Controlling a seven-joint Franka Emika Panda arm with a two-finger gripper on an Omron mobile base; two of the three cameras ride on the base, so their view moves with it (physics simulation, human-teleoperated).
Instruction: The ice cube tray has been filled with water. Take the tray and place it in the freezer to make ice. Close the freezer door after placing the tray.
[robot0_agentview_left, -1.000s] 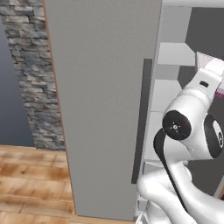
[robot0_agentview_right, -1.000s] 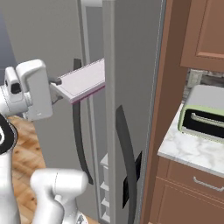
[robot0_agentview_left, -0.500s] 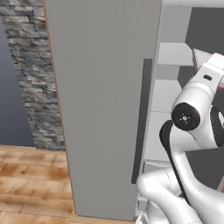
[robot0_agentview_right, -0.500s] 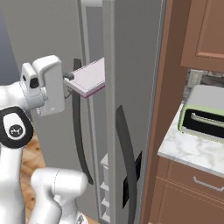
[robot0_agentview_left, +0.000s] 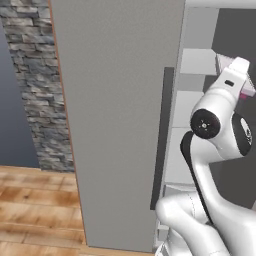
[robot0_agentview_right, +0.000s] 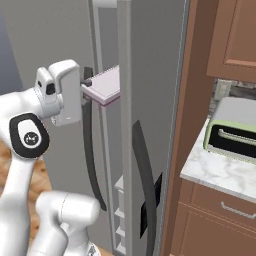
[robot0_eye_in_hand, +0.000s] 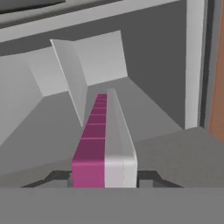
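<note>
Clamped on one end of the flat pale pink-lilac ice cube tray (robot0_agentview_right: 105, 85), the gripper (robot0_agentview_right: 85, 89) holds it level at the open grey freezer (robot0_agentview_left: 200, 80); the hand view shows the tray (robot0_eye_in_hand: 104, 144) edge-on over a white shelf (robot0_eye_in_hand: 157, 118).

A rough stone wall (robot0_agentview_left: 37, 80) of grey blocks stands at the far left, with a plank wood floor (robot0_agentview_left: 35, 210) in warm brown running up to its foot. Over on the right, brown wooden cabinets (robot0_agentview_right: 200, 125) frame a marble counter (robot0_agentview_right: 220, 175). A pale green toaster oven (robot0_agentview_right: 232, 132) sits on that counter, its dark glass door facing out.
</note>
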